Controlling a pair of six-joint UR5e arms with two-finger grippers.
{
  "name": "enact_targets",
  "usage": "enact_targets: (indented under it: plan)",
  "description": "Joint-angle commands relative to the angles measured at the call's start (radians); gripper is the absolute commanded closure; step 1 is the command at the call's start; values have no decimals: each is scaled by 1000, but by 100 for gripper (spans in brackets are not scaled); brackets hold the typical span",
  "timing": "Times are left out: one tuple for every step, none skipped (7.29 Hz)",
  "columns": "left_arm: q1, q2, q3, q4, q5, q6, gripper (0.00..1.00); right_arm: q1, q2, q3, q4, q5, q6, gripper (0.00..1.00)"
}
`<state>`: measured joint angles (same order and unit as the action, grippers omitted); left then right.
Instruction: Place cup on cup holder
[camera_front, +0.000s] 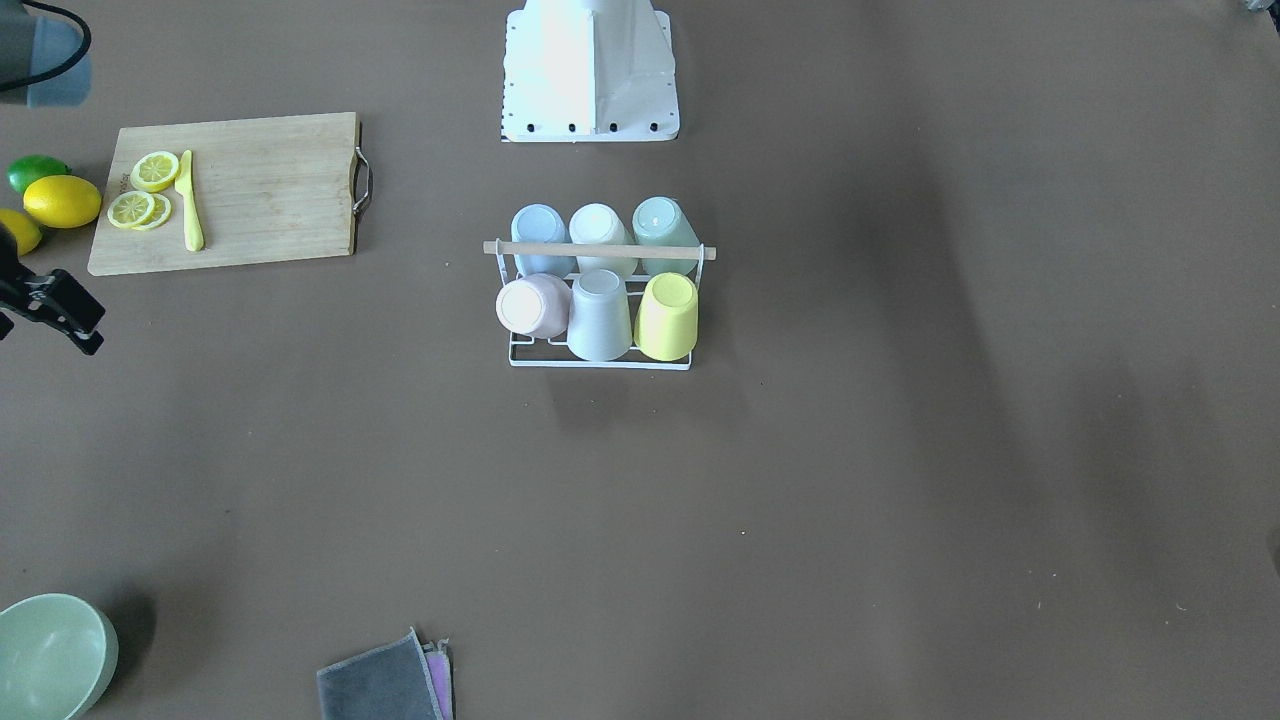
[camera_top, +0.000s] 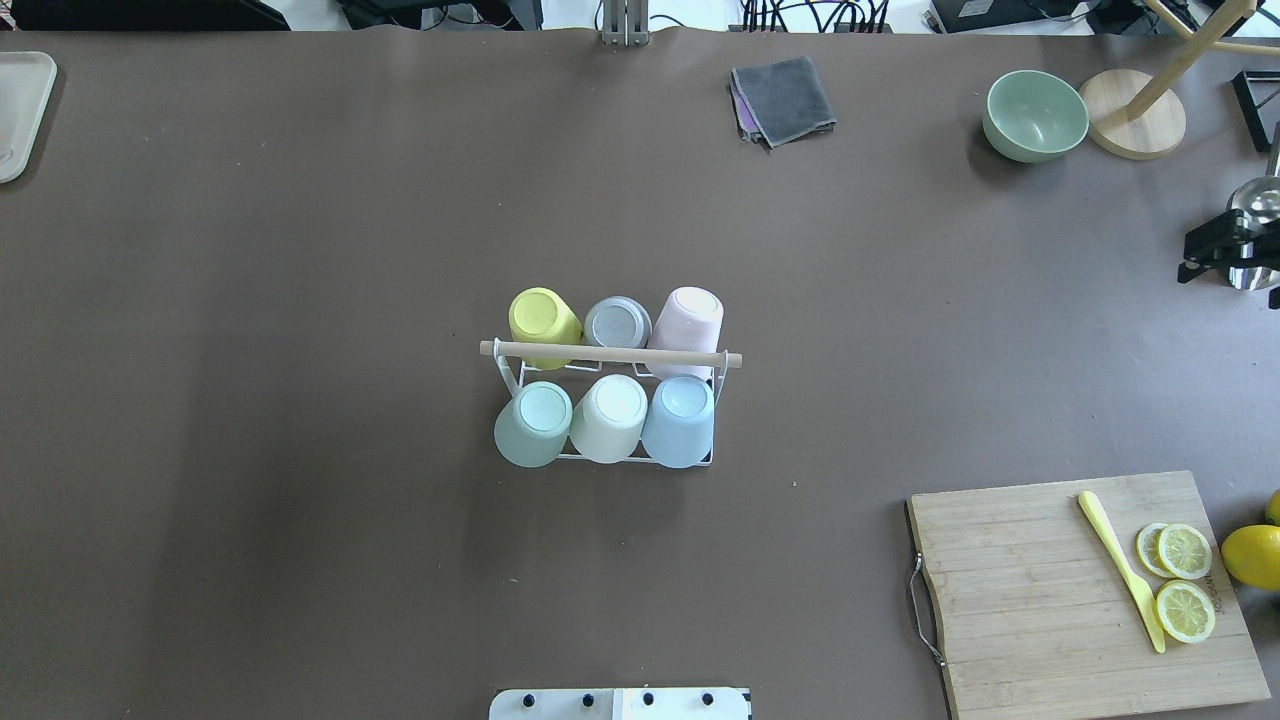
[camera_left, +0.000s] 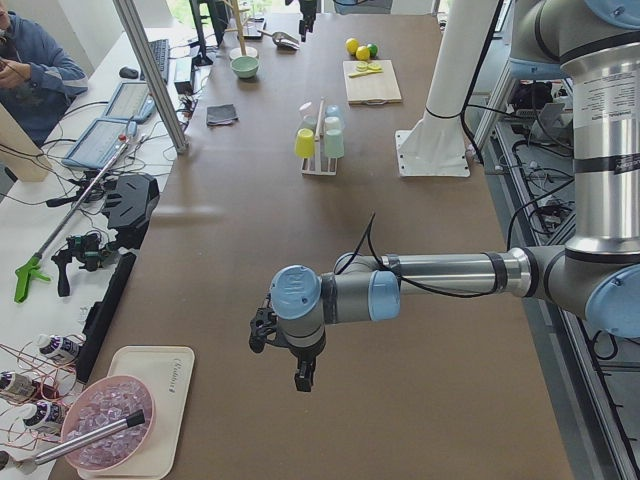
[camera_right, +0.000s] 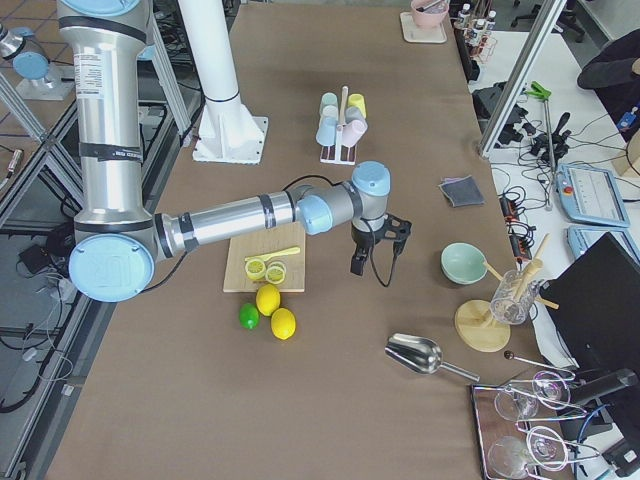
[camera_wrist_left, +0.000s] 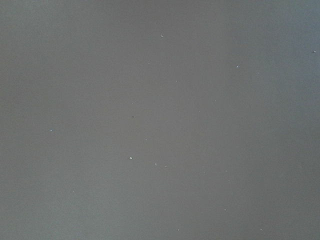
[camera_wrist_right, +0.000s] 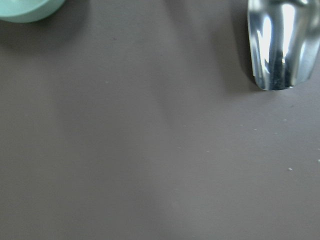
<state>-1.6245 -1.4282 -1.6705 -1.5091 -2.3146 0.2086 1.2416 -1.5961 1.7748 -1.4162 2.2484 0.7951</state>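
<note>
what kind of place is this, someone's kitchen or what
Most likely a robotics lab staged with kitchen props, not a home kitchen. The left arm and right arm are industrial robot arms over a long brown table, a side bench holds tablets, and the cup holder and cutting board look like props.

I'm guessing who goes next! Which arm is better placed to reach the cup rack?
Probably right: the right gripper shows at the overhead view's edge; the left gripper hangs outside it, farther off. The cup holder looks full.

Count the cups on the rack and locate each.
6, all inverted on the cup holder: yellow, grey, pink in the far row; green, cream, blue in the row nearer the robot.
</note>
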Motion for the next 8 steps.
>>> enact_targets:
  plan:
    - [0,0,-2,0,0,0,2,135,-65,-82,-7,77,-286,0]
    - [0,0,0,0,-2,0,2,187,-94,-92,-7,103,-380,0]
    - [0,0,0,1,-2,0,2,244,-105,-81,-12,109,-426,0]
    - [2,0,0,1,0,0,2,263,-131,-65,-10,124,-451,0]
    - [2,0,2,1,-2,-2,2,281,-168,-64,-9,117,-571,0]
    - [0,0,2,1,-2,-2,2,288,-171,-66,-12,109,-617,0]
    - [2,0,2,0,-3,-2,2,288,-168,-61,-15,108,-619,0]
    - [0,0,0,0,1,0,2,283,-162,-26,-85,106,-617,0]
